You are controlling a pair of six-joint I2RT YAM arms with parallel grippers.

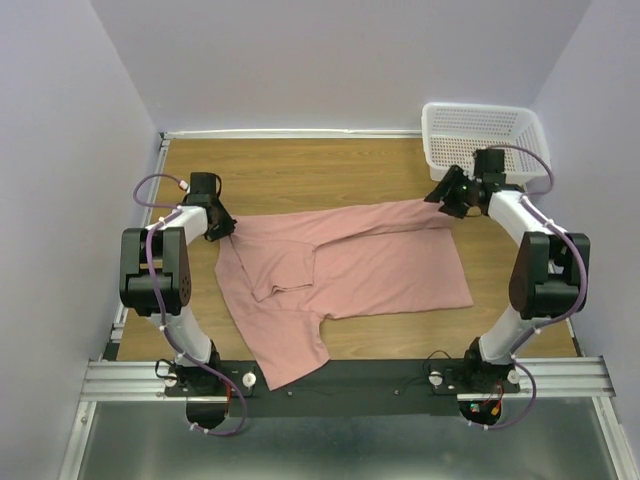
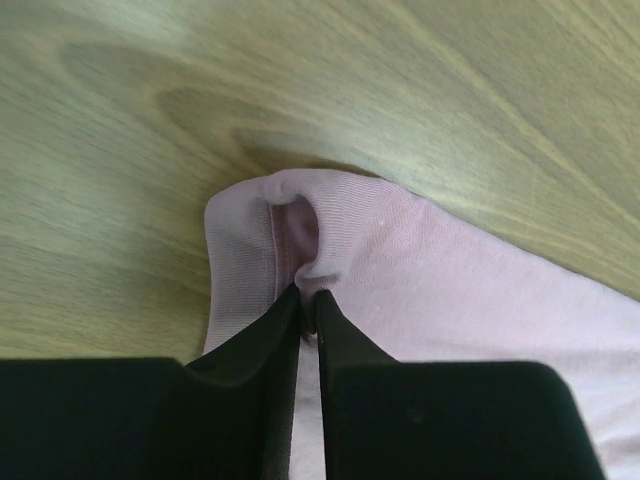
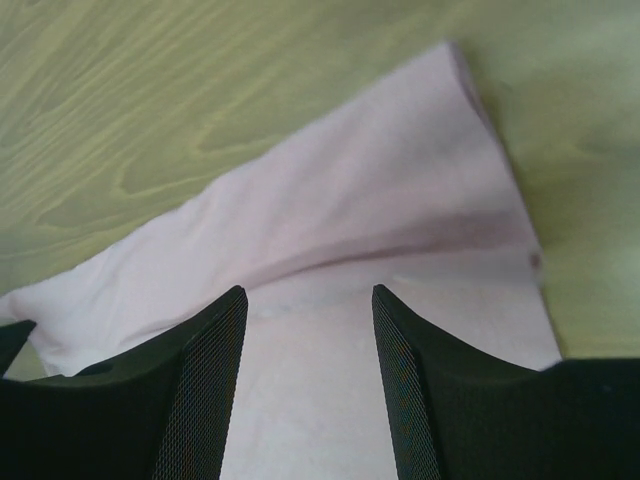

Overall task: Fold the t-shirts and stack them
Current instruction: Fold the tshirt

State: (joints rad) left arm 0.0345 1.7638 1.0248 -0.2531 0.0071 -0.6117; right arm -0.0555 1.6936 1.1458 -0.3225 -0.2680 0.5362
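Top view first, and both sets of fingertips are in sight at the shirt's far corners, while the close cameras fill in the detail. The left gripper point(image 2: 308, 293) is down at the far-left corner of the t-shirt point(image 1: 360, 265), its smooth black fingers drawn almost together with just a sliver of gap, and a small pucker of ribbed pink hem is nipped right at the tips, rolled into a soft loop ahead of them. Over to the right gripper point(image 3: 308, 292): mesh-textured pads spread wide, flat pink cloth showing between them, nothing clamped, though whether the pads touch the fabric is hard to say. The shirt lies across the middle of the wooden table point(image 1: 300, 175), matte dusty-pink cotton, one side flapped over on itself with a creased ridge. A long tongue of it runs toward the near edge and laps onto the black base rail point(image 1: 380, 385). Both wrist views cut the garment off at their frames. Far right, the white lattice basket point(image 1: 485, 125) sits in the corner, its near rim partly masked by the right arm.
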